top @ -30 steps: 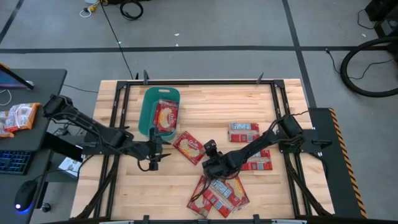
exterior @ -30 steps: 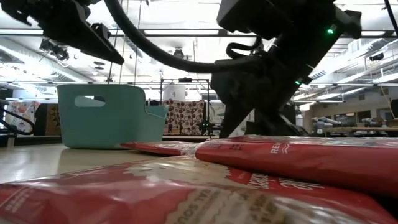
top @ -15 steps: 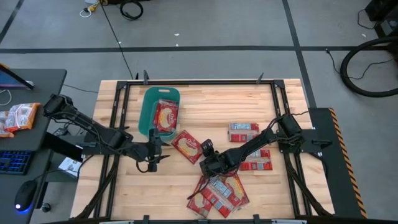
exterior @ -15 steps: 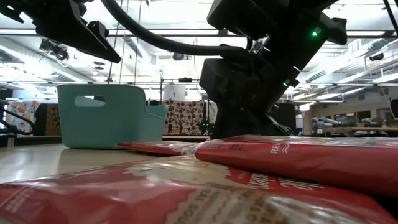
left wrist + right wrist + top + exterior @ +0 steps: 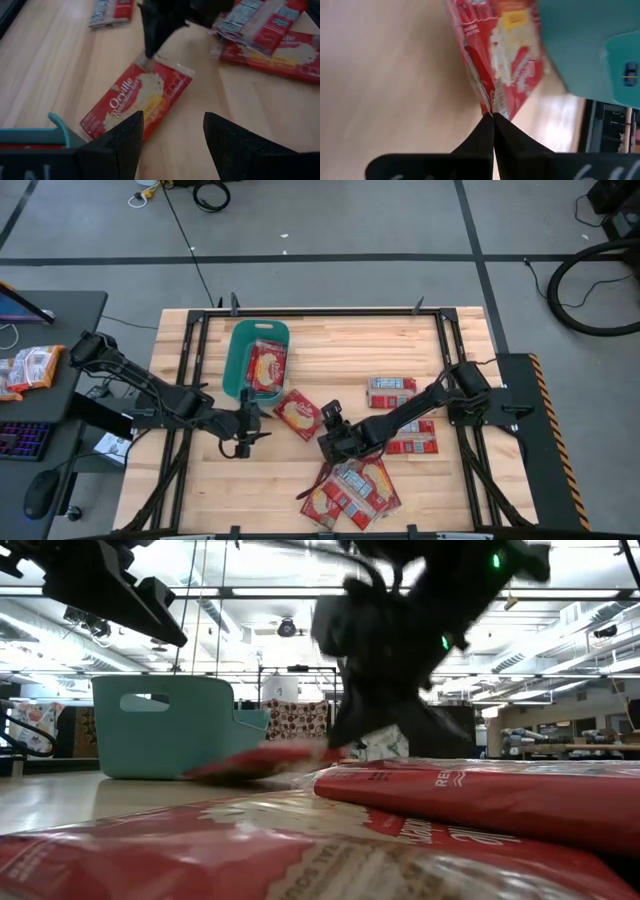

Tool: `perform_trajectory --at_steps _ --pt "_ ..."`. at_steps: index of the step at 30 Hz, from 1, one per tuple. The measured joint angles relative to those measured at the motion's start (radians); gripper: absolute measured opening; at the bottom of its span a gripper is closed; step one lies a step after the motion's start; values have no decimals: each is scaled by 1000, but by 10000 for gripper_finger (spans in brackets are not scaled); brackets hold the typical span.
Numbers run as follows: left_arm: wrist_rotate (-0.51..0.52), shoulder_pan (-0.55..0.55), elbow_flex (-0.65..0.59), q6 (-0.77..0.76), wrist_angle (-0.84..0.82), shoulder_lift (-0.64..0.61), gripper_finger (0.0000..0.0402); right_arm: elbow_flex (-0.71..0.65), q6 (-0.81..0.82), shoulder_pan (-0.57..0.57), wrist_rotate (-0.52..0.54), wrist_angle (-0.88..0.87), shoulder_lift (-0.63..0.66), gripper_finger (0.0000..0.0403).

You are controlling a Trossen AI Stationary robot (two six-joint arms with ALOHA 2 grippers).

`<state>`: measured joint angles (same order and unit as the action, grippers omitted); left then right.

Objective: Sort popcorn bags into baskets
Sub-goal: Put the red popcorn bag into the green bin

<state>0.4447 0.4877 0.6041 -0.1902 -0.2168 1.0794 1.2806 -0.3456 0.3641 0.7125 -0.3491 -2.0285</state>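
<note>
- Popcorn bag (image 5: 299,413) lies on bare wood just beside the teal basket (image 5: 240,352) — stacked bags already inside.
- Right gripper (image 5: 326,427) pinches that bag's corner.
- Left gripper (image 5: 247,423) hovers nearby, fingers apart, empty.

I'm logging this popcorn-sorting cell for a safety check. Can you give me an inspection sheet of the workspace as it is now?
Surface: wooden table, black frame around it.
Job's things: teal basket holding stacked popcorn bags; one bag pinched at its edge; two bags lie right; a pile near the front.
Clutter: nothing seen on the table.
Grippers: right gripper shut on the bag's edge; left gripper open, empty, beside the basket.
Cables: black cables on the floor.
Surroundings: side desk with snack packets, keyboard, mouse.
</note>
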Motion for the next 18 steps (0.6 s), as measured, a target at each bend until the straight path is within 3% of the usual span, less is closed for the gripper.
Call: perform_trajectory --at_steps 5,13,18 --pt "0 4 0 43 -7 0 221 75 51 -7 -13 -57 57 3" --pt "33 5 0 72 10 0 264 282 242 -52 -138 -281 104 2" --pt "33 4 -2 6 87 8 286 359 367 -92 -224 -337 104 1"
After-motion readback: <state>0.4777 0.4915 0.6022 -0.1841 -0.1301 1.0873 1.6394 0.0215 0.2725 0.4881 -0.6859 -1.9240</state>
